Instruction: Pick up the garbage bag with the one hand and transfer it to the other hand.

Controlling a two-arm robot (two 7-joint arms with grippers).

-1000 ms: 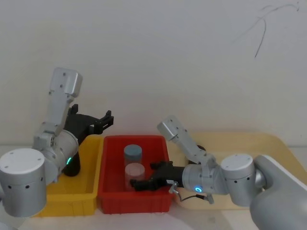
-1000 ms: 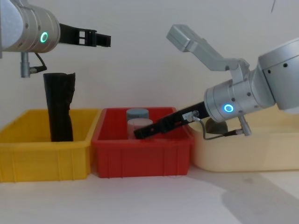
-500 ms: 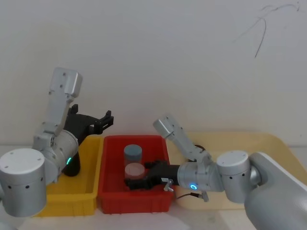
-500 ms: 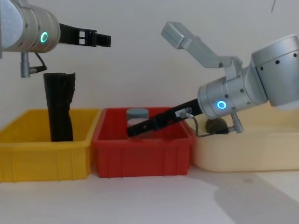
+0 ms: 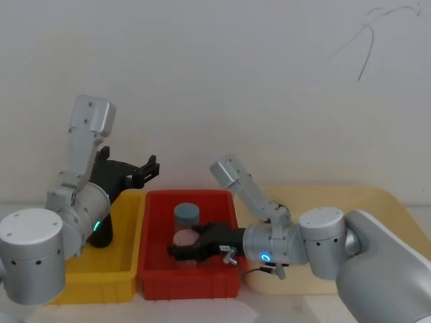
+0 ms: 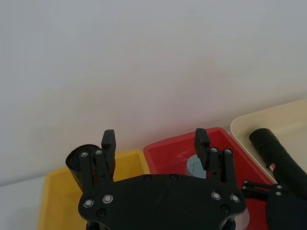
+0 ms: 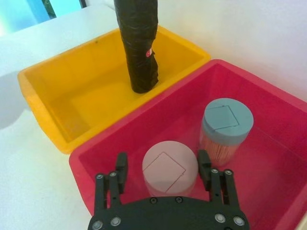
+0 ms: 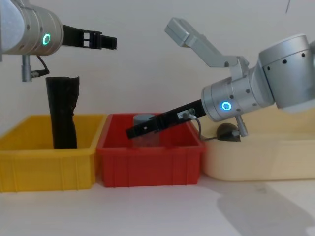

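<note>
Where the white table [image 8: 147, 211] runs along the front, three containers sit in a row, touching side by side: a yellow bin [image 8: 49, 167] on the robot's left, a red bin [image 8: 147, 167] in the middle and a wide cream tray [image 8: 256, 162] on its right.

There are two jars, both in the red bin: a pink-lidded jar [image 7: 169, 167] nearer and a blue-lidded jar [image 7: 226, 120] behind it. There are two black rolls as well. The one with the ragged, flared top [image 8: 63, 113] stands upright in the yellow bin. The garbage bag [image 6: 273, 151] lies on its side in the cream tray, well apart from both grippers. From the chest view only its round end shows, just past the red bin's wall, with the right arm's wrist and cable crossing in front of it.

The other hand [image 7: 163, 167], on the blue-ringed arm, slants down into the red bin. Its fingers are spread, one on each side of the pink-lidded jar, and I cannot tell whether they touch it.

The one hand [image 8: 110, 43], on the green-ringed arm, hangs high above the yellow bin, level and pointing towards the middle. Its fingers [image 6: 109, 141] are apart and hold nothing.

Behind everything is a plain pale wall [image 8: 147, 73], with a thin dark scrawl [image 5: 367, 40] high up on the right.
</note>
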